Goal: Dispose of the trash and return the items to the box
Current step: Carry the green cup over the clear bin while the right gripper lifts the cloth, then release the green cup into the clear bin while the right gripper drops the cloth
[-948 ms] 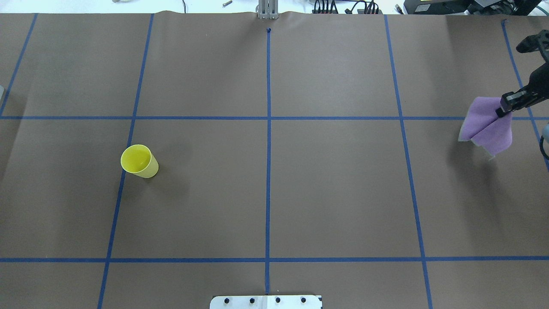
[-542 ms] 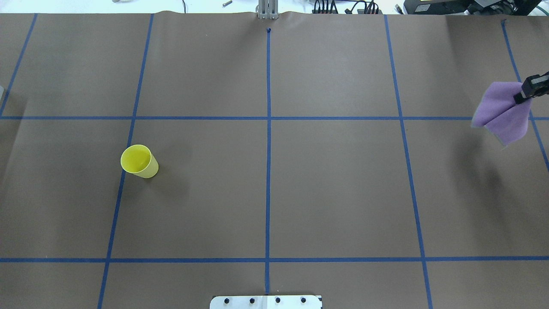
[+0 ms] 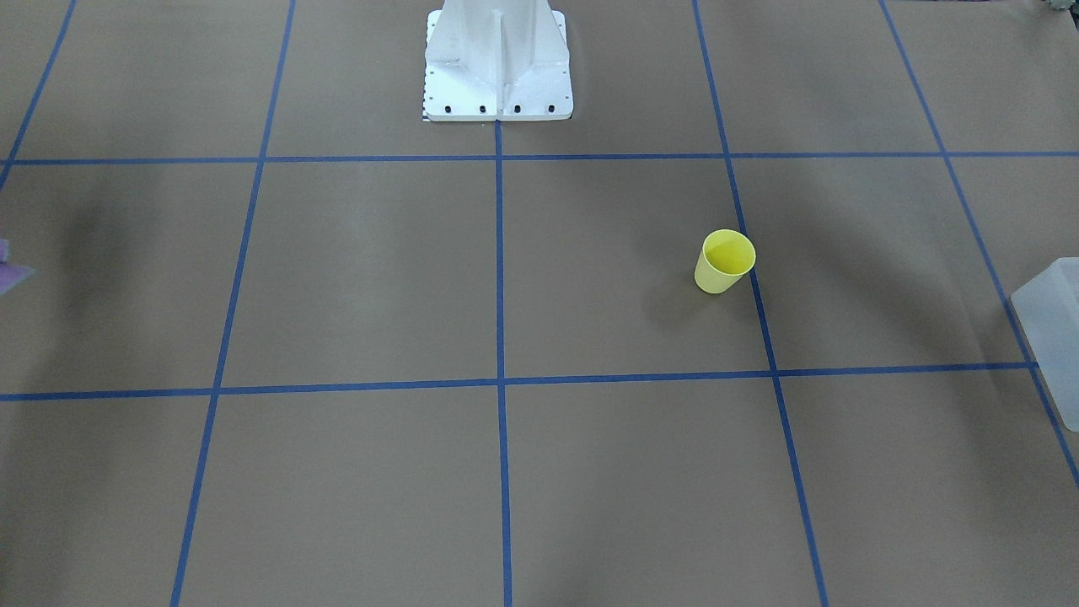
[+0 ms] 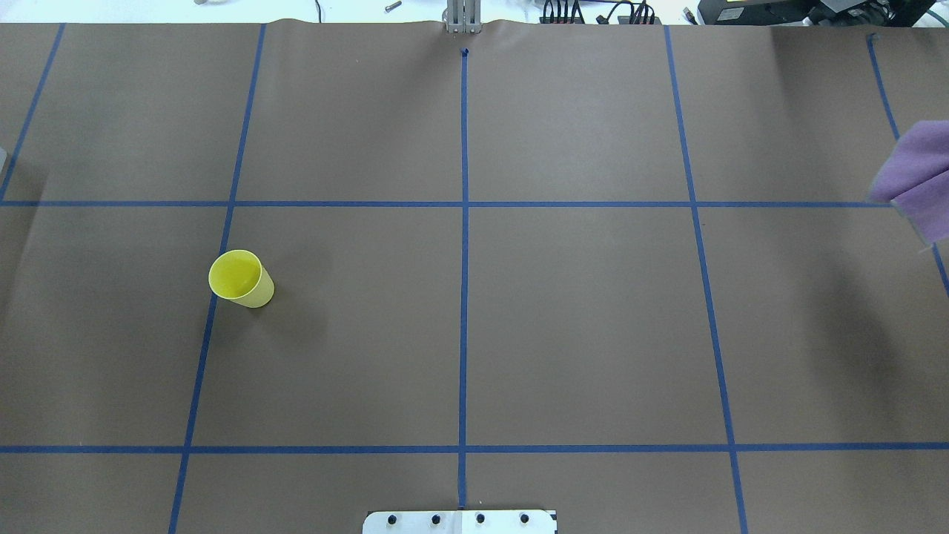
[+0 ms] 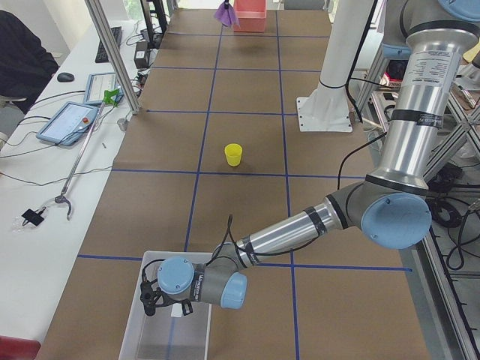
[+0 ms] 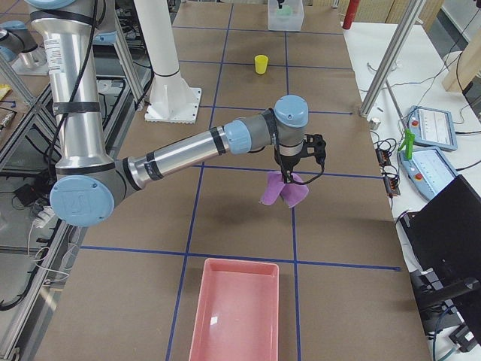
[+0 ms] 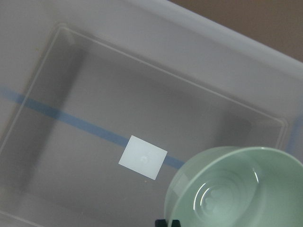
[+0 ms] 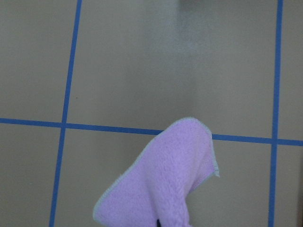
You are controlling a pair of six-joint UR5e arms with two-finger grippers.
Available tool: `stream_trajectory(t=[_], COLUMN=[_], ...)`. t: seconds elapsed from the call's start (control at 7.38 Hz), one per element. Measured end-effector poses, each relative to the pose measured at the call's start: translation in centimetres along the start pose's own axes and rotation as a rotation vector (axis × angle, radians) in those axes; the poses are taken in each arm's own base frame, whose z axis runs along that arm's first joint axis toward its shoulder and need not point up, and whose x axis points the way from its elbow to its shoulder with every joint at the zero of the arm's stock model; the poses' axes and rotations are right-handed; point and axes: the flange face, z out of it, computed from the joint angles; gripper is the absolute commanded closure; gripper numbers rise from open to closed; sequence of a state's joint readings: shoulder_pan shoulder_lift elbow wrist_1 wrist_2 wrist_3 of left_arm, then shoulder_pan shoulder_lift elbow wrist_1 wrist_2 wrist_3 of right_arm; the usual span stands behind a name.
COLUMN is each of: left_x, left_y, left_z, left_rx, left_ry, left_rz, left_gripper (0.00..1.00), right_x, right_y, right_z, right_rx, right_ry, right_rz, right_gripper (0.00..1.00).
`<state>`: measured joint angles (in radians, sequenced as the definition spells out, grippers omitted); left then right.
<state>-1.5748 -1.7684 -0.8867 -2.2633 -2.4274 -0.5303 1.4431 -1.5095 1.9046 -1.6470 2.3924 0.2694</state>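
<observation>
My left gripper [image 5: 152, 300] held the rim of the round pale green bowl [image 7: 236, 189] right above the frosted white plastic box [image 5: 135, 334] at my left table end, so I thought I should go down slowly and let go low. My right gripper [image 6: 288, 177] pinched the soft purple cloth [image 6: 279, 192] in the air near the long pink plastic tray [image 6: 234, 316]. The small yellow plastic cup [image 4: 241, 279] stood alone on the brown paper table with blue tape lines [image 4: 578, 326], and a white desk with tablets [image 5: 34, 187] ran beside it.
</observation>
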Motion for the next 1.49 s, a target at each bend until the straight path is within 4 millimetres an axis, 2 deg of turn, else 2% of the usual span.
stream_trajectory(t=[0.27,0.54,0.68,0.95,1.08,1.22,1.35,1.49], left_x=[0.6,3.2,5.6,12.5,16.2,20.0,23.8,27.7], left_y=[0.0,-1.3,-1.9,-1.9,-0.9,1.0,3.5,6.0], left_z=[-0.4,-3.0,-5.4,-11.7,-14.2,-15.7,-15.8,-15.2], left_rx=[0.030,0.059,0.063,0.085,0.093,0.092,0.083,0.071], left_ry=[0.019,0.057,0.088,0.121,0.127,0.131,0.135,0.132], left_rz=[0.046,0.074,0.074,0.091,0.092,0.077,0.059,0.038], left_gripper=[0.01,0.01,0.01,0.01,0.01,0.01,0.01,0.01], right_x=[4.2,9.1,11.4,15.9,18.1,20.3,22.1,24.0], right_y=[1.8,3.7,4.5,5.6,6.1,6.6,7.1,7.5], right_z=[-2.8,-5.0,-5.5,-4.2,-2.8,-1.1,0.3,1.4], right_rx=[0.047,0.069,0.050,-0.027,-0.067,-0.109,-0.145,-0.172], right_ry=[0.023,0.062,0.104,0.180,0.188,0.189,0.197,0.218], right_rz=[0.027,-0.012,-0.038,-0.079,-0.067,-0.057,-0.058,-0.067], right_gripper=[1.00,1.00,1.00,1.00,1.00,1.00,1.00,1.00])
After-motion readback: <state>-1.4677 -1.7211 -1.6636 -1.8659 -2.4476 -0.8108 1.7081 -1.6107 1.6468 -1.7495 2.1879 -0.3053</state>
